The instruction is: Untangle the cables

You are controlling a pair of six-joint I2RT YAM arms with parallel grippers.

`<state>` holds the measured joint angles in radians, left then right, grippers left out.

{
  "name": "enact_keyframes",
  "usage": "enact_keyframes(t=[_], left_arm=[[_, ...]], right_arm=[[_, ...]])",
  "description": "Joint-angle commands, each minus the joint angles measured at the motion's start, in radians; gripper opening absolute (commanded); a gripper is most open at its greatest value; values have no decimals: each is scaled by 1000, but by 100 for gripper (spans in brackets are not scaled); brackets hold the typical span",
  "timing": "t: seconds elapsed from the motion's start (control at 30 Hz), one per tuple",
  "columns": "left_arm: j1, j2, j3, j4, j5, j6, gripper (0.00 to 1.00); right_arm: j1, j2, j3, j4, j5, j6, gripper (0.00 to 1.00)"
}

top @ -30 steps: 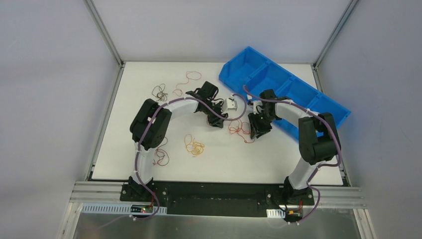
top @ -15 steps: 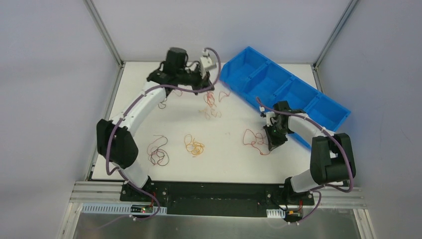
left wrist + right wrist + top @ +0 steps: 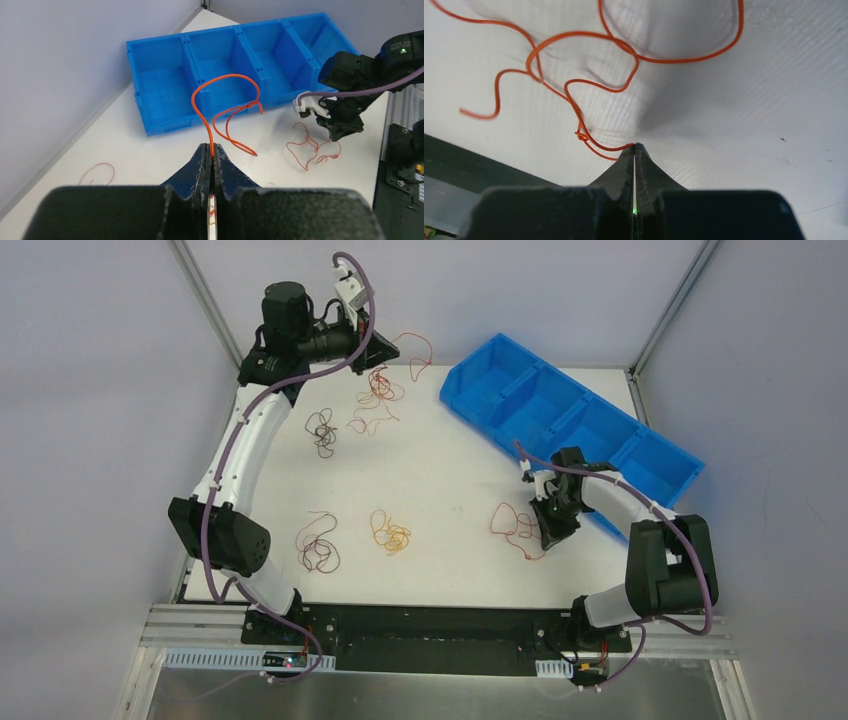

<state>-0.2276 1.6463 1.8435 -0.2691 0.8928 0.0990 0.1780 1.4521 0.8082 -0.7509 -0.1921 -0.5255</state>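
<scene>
Several thin curly cables lie on the white table (image 3: pixel 450 570). My left gripper (image 3: pixel 387 348) is raised over the far left corner, shut on an orange cable (image 3: pixel 226 80) that loops out from its tips (image 3: pixel 212 149). More orange-red strands (image 3: pixel 375 400) trail beneath it. My right gripper (image 3: pixel 548 538) is low on the table beside the bin, shut on the end of a red-orange cable (image 3: pixel 574 85), which spreads out to its left (image 3: pixel 514 525). The tips pinch that cable (image 3: pixel 634 145). Loose bundles lie apart: dark brown (image 3: pixel 321 429), red-brown (image 3: pixel 318 542), yellow-orange (image 3: pixel 390 534).
A blue bin (image 3: pixel 610 430) with several compartments lies diagonally at the back right, its wall close behind my right gripper. Grey walls and aluminium frame posts (image 3: pixel 210 310) enclose the table. A thin red strand (image 3: pixel 97 172) lies near the back wall.
Both grippers have shut. The left arm swung from the table's middle up to the far left corner, pulling an orange cable away. The right gripper drew its red-orange cable rightward and nearer.
</scene>
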Motion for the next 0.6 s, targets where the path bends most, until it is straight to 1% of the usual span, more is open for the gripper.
enact_keyframes(t=[0.0,0.03,0.07,0.1,0.13,0.17,0.23,0.3,0.43,0.57], left_arm=[[0,-19,-34,21,51,-72,0],[0,-18,-55,21,58,-81,0],[-1,-18,-77,21,69,-88,0],[-2,-18,-97,22,76,-92,0],[-1,-18,-122,23,83,-93,0],[-1,-17,-145,24,93,-90,0],[-3,-14,-195,24,103,-82,0],[-9,-2,-249,25,122,-72,0],[-45,51,-320,32,120,-51,0],[-108,91,-359,35,134,1,0]], right_arm=[[-3,-46,107,-75,-152,-40,13],[-4,-45,133,-97,-186,-42,28],[-4,-53,163,-114,-218,-35,45],[-5,-63,187,-122,-255,-26,54],[-4,-78,214,-124,-290,-4,60],[-3,-93,239,-121,-329,17,66],[6,-113,295,-85,-389,74,75],[30,-117,348,-33,-420,135,79],[102,-78,435,87,-427,235,82],[157,-13,488,187,-436,280,85]])
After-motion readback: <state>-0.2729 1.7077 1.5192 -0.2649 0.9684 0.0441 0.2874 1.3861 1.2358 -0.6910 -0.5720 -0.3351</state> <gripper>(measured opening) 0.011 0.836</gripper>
